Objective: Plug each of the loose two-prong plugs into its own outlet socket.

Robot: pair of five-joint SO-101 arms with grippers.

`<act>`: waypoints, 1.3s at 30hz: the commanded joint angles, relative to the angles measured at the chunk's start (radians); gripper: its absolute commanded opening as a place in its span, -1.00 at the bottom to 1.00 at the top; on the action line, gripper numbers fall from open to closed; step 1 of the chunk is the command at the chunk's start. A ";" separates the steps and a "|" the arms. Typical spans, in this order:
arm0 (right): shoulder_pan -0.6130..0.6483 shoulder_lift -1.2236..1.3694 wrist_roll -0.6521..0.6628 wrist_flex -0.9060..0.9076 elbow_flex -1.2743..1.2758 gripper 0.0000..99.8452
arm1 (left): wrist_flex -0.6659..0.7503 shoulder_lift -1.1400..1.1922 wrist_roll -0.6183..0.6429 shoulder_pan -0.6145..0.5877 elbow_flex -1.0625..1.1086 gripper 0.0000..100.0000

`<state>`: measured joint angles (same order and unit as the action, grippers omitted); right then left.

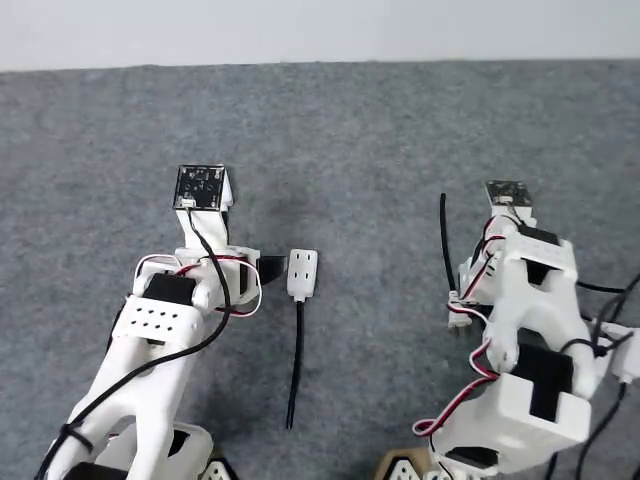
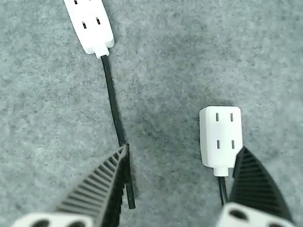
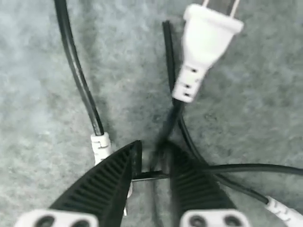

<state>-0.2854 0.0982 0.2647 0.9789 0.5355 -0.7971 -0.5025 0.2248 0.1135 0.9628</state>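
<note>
The left gripper (image 2: 183, 150) seems poised to take the near socket (image 2: 220, 137), so the task reads as barely begun: both sockets' slots are bare. Next it should shift sideways to centre that socket, come down and close across its width. It stands wide open, holding nothing. The near socket lies between its fingers, hard by one finger (image 2: 253, 182), contact unclear. The other finger's tip overlaps the black cord (image 2: 113, 113) of the far socket (image 2: 90, 23), which lies apart from the near socket. Well apart from it, the right gripper (image 3: 155, 147) is down at the table among crossing cords (image 3: 246, 167) just behind a white plug (image 3: 206, 42); whether it grips anything cannot be told.
</note>
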 commanded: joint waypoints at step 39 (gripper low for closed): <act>0.001 -0.054 0.084 0.780 -0.707 -0.89 | 0.023 -0.031 -0.009 -0.015 -0.007 -0.35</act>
<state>-0.2516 0.0660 0.3368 1.7538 -0.2087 -0.7971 -0.5025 0.2248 0.1059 0.9628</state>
